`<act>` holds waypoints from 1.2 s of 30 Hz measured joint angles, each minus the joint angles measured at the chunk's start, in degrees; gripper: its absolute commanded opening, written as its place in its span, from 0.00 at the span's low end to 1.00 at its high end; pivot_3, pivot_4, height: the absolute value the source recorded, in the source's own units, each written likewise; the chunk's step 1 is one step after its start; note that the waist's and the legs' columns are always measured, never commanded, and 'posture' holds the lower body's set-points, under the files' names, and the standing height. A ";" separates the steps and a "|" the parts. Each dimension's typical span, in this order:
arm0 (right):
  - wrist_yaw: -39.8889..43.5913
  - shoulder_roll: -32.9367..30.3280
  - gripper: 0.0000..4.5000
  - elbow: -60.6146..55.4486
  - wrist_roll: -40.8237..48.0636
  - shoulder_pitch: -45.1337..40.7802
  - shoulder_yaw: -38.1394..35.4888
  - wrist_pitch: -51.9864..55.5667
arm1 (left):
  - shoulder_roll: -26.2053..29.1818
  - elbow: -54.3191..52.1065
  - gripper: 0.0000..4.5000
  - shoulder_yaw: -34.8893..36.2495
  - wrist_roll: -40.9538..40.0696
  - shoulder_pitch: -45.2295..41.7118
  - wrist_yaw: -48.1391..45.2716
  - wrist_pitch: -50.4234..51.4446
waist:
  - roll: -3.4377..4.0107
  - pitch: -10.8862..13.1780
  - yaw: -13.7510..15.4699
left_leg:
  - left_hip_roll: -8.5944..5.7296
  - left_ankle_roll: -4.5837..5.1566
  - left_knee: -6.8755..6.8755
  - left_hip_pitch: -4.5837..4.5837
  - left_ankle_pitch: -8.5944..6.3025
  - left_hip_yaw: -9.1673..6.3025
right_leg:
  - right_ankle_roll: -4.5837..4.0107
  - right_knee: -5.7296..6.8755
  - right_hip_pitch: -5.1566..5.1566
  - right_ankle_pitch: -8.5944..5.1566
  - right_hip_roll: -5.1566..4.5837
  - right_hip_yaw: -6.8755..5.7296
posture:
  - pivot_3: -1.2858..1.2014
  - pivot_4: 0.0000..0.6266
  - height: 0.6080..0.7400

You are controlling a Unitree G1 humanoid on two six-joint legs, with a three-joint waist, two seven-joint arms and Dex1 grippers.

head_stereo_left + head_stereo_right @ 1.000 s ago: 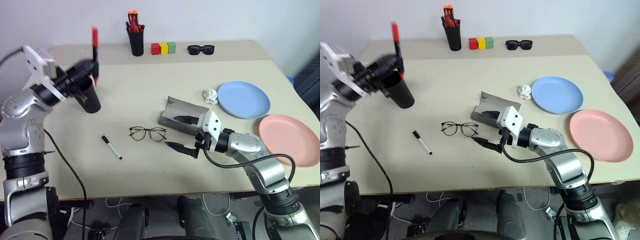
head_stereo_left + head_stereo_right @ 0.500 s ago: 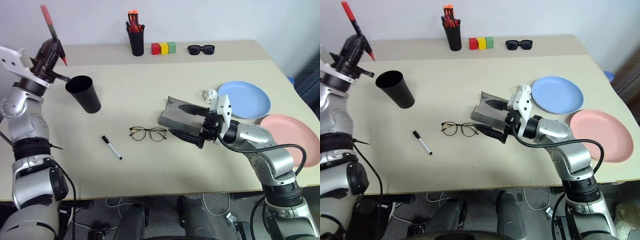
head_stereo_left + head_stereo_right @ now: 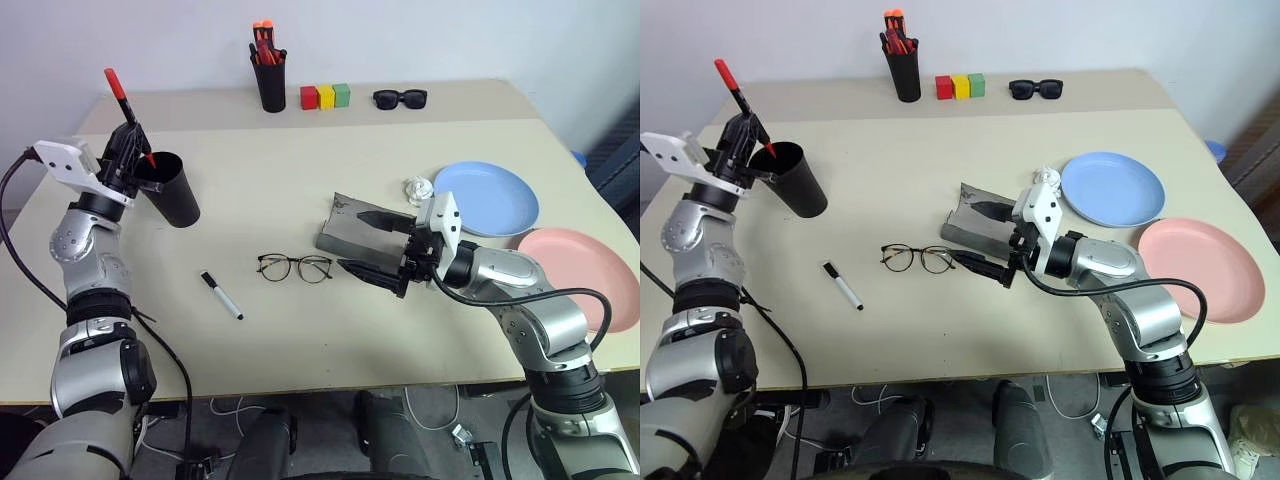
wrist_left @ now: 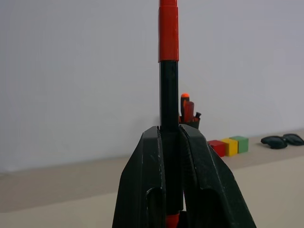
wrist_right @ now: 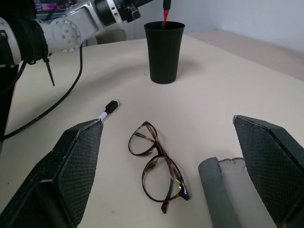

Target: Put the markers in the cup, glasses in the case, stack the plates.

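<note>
My left gripper is shut on the red-topped marker, which stands nearly upright. Its lower red tip hangs at the mouth of the black cup, by the rim on my left. The white marker with a black cap lies flat on the table nearer to me. The wire-framed glasses lie folded at the table's middle. Right beside them is the grey case, lying open. My right gripper is open, its fingers spread over the case's near-left edge and pointing at the glasses. The blue plate and the pink plate lie side by side at the right.
At the back stand a black pen pot of orange-capped markers, three coloured blocks and dark sunglasses. A crumpled white scrap lies between the case and the blue plate.
My left gripper swung up to the cup's left, then came down, bringing the marker's lower tip to the cup's mouth. The right gripper rose to the case early on, then stayed still.
</note>
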 measured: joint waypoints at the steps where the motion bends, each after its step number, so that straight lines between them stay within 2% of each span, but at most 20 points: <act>1: -0.01 -0.11 1.00 0.00 -0.01 0.01 0.00 0.00 | -0.19 0.02 0.39 0.00 0.00 0.36 0.00 -0.04 | 0.00 0.00 0.01 | 0.00 0.00 0.00 -0.01 0.00 0.00 | 0.00 0.00 0.00 0.00 0.00 0.00 | 0.52 0.24 1.00; 6: -0.08 -0.19 1.00 0.00 -0.28 0.00 0.04 -0.03 | -0.75 -0.68 0.99 -0.05 -0.08 0.74 -0.52 -0.02 | 0.00 0.00 0.06 | 0.00 0.00 0.01 -0.01 0.00 0.00 | 0.00 0.00 0.00 0.00 0.00 0.00 | 0.52 0.24 1.00; 10: -0.02 -0.20 1.00 0.01 -1.10 -0.01 0.26 -0.11 | -0.92 -5.89 0.99 -0.46 -1.27 2.46 -2.02 1.81 | 0.00 0.00 0.02 | 0.00 0.00 0.00 0.00 0.00 0.00 | 0.00 0.00 0.00 0.00 0.00 0.00 | 0.52 0.24 1.00; 14: 0.03 -0.28 1.00 0.04 -1.29 -0.08 0.32 -0.22 | -0.32 -19.68 0.99 -2.31 -4.37 8.49 -3.05 13.10 | 0.00 0.00 -0.26 | 0.03 0.00 -0.03 -0.01 0.00 -0.01 | 0.00 0.01 -0.02 0.00 0.00 0.01 | 0.52 0.24 1.00; 17: 0.18 -0.43 1.00 0.10 -1.54 -0.11 0.31 -0.56 | 2.91 -38.30 0.99 -4.71 -10.37 15.66 -0.43 31.53 | 0.00 0.01 -0.36 | 0.06 0.00 -0.04 -0.05 0.00 -0.04 | -0.01 0.04 -0.06 0.00 0.00 0.01 | 0.52 0.24 1.00; 20: 0.68 -0.52 1.00 0.23 -1.75 -0.08 0.32 -1.09 | 12.48 -57.62 0.99 -8.11 -13.58 20.70 6.39 53.67 | -0.01 0.05 -0.39 | 0.05 0.01 -0.05 0.01 -0.01 -0.03 | 0.00 0.08 -0.04 -0.02 0.02 0.02 | 0.52 0.24 1.00; 22: 0.80 -0.48 1.00 0.55 -2.06 -0.12 0.35 -1.32 | 14.28 -66.36 0.99 -7.38 -18.28 21.53 12.39 65.63 | 0.02 0.04 -0.14 | 0.05 0.01 -0.04 0.09 -0.01 -0.06 | 0.01 0.07 0.08 -0.03 0.02 0.02 | 0.52 0.24 1.00; 24: 0.97 -0.17 1.00 1.23 -2.27 -0.48 0.84 -1.63 | 12.44 -72.35 0.99 -5.53 -24.44 22.05 21.25 77.72 | 0.01 0.03 -0.15 | 0.06 0.01 -0.01 0.13 -0.01 -0.10 | 0.00 0.08 0.11 -0.03 0.03 0.01 | 0.52 0.24 1.00; 27: 1.39 0.20 1.00 2.03 -2.34 -0.79 1.23 -2.42 | 9.69 -78.41 0.99 -4.44 -28.24 25.67 30.64 88.70 | 0.03 0.04 -0.40 | 0.06 -0.02 -0.04 0.13 0.01 -0.09 | -0.01 0.10 0.07 -0.03 0.08 0.02 | 0.52 0.24 1.00; 31: 1.86 0.23 1.00 3.35 -2.82 -1.36 1.28 -3.36 | 2.76 -82.47 0.99 -2.89 -27.14 30.46 41.75 94.46 | 0.00 0.04 -0.11 | 0.07 -0.11 -0.04 0.09 0.05 -0.14 | -0.05 0.10 0.06 -0.02 0.11 0.01 | 0.52 0.24 1.00; 36: 1.92 0.73 1.00 3.54 -3.41 -1.33 2.19 -3.63 | -5.51 -82.91 0.99 1.77 -24.32 29.77 52.75 100.56 | -0.04 0.01 0.27 | 0.02 -0.20 0.00 0.08 0.11 -0.16 | -0.06 0.06 0.12 -0.01 0.09 0.01 | 0.52 0.24 1.00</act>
